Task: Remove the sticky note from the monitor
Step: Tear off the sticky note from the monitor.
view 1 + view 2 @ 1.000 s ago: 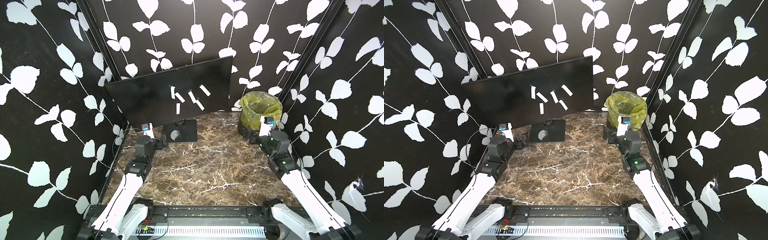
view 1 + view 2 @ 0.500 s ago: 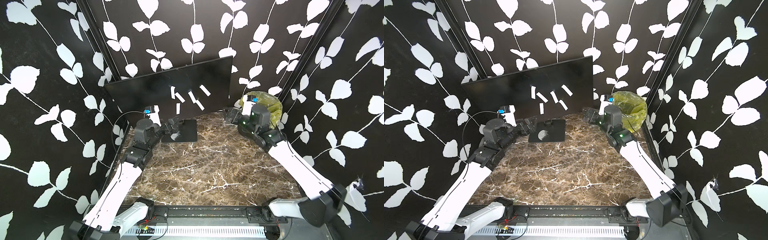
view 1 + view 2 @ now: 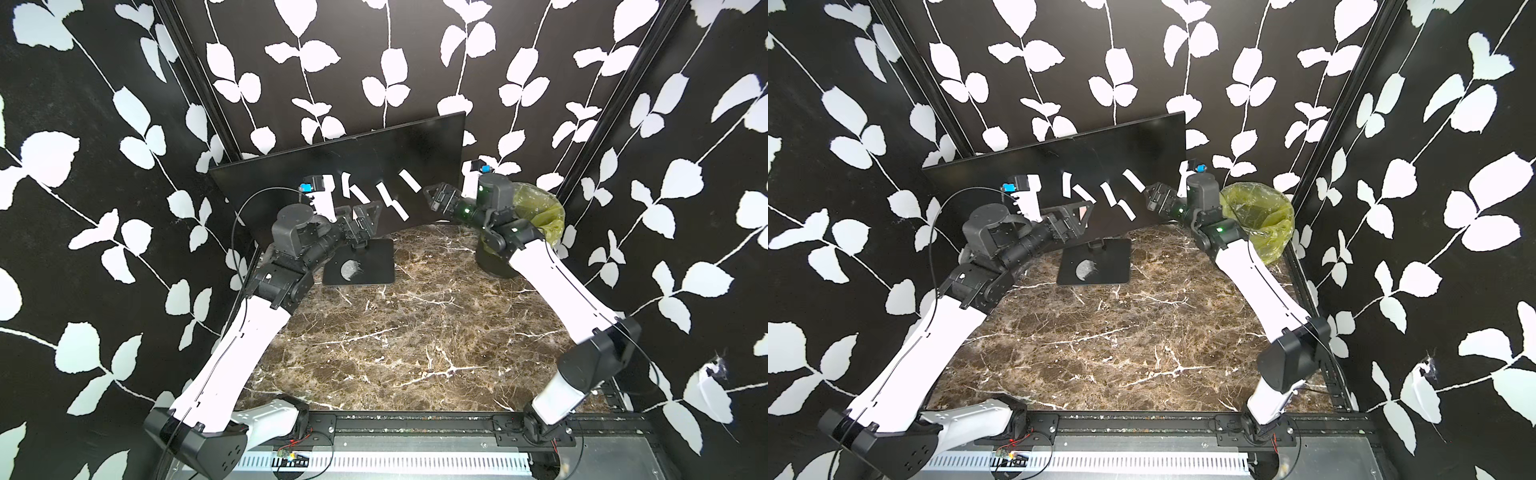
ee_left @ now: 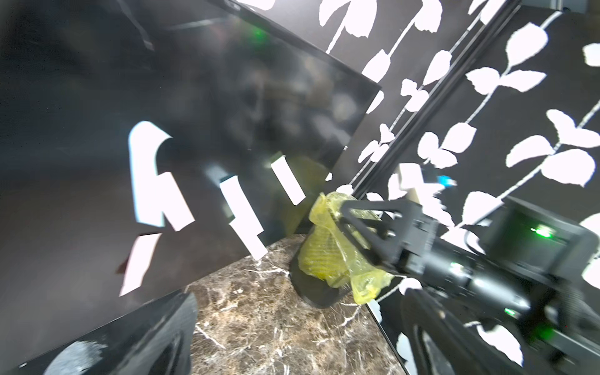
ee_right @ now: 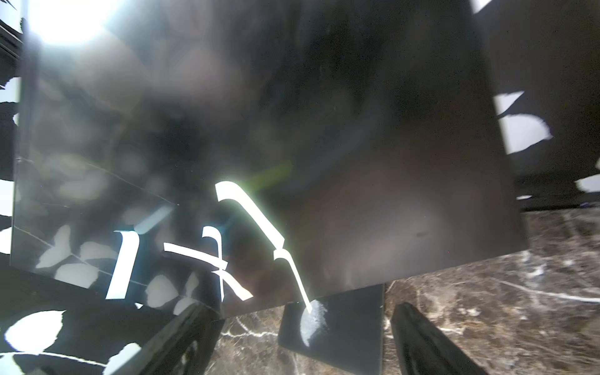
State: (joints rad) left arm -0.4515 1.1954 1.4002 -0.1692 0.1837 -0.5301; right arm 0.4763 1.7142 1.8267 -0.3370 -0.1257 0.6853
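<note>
White sticky notes (image 4: 242, 211) dot the monitor (image 4: 227, 97) at my eleven o'clock; a yellow-bagged bin (image 4: 324, 259) stands at one o'clock.

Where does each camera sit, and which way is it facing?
Top views: high behind the arm bases, looking down on left gripper, right gripper, monitor, table.
Left wrist: faces sticky notes, bin and right gripper; own fingers show.
Right wrist: faces monitor and base plate; own fingers show.
Shared by all: sticky notes on the monitor.

Glossy black monitor (image 3: 374, 158), veined marble tabletop (image 3: 415, 332), crinkly plastic bag (image 3: 540, 208)
</note>
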